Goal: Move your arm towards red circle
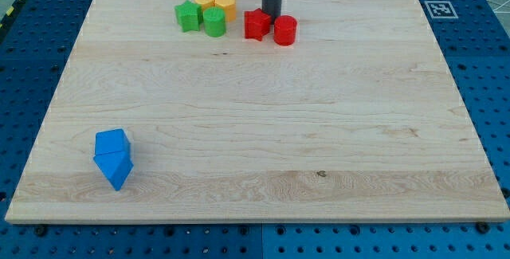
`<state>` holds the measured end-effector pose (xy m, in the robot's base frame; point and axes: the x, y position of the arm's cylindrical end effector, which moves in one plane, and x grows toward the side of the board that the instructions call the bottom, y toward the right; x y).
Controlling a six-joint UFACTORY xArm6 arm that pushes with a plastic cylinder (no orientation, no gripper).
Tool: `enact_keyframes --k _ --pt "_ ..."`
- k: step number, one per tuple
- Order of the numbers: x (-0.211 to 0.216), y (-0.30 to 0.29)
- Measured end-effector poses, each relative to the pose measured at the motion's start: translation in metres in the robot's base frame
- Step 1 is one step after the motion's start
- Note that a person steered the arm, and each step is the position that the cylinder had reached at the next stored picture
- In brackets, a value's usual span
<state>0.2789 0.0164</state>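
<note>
Tip [272,17] down at board's [255,131] top, holding nothing.
Sits between red star [256,25] and red circle [285,30], just behind both.

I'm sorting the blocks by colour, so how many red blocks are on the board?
2, both near the view's top edge: the red star-like block on the view's left of my tip, and the red circle just right of and below it. None seem hidden.
</note>
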Motion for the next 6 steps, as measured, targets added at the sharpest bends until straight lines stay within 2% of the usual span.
enact_keyframes --k 2,5,6 --pt "-0.003 -0.012" --pt "-0.001 0.083" --pt "0.032 0.086"
